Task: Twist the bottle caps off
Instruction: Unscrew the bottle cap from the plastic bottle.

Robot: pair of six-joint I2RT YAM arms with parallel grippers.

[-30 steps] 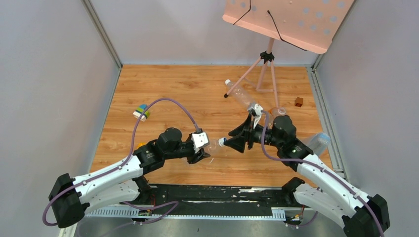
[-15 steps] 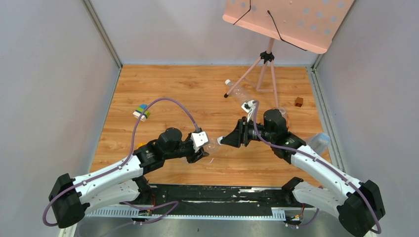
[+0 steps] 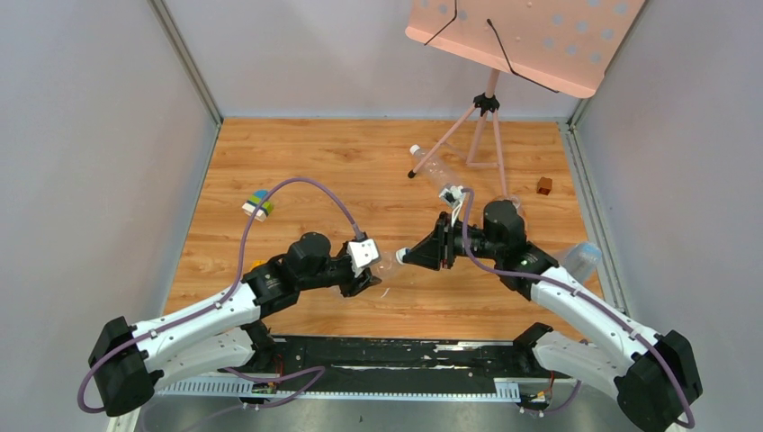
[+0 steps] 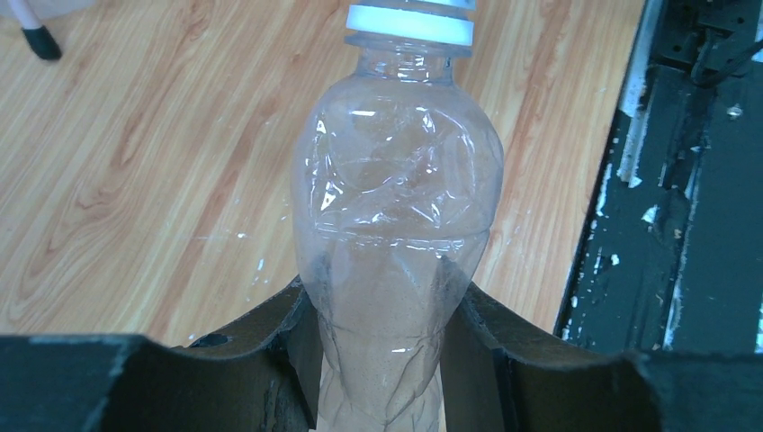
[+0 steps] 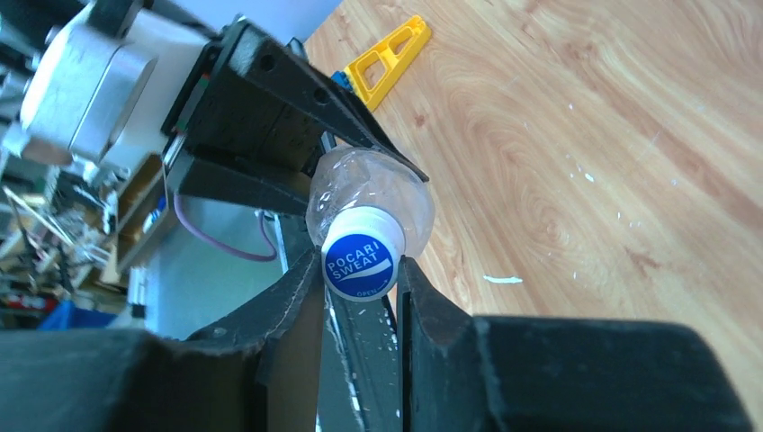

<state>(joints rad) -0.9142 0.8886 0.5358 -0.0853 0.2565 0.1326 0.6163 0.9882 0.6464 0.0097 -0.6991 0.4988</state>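
progress: early, twist pending | left end effector [image 4: 380, 317] gripping bottle [image 4: 396, 198] body | right end effector [image 5: 360, 281] pinched on its cap [image 5: 362, 255], seated | second bottle [image 3: 432, 166] near far edge capped

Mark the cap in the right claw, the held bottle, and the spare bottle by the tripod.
cap [image 5: 362, 263]: right wrist view, on its blue printed top.
held bottle [image 4: 396, 198]: left wrist view, on its clear shoulder.
spare bottle [image 3: 436, 171]: top view, mid-body.
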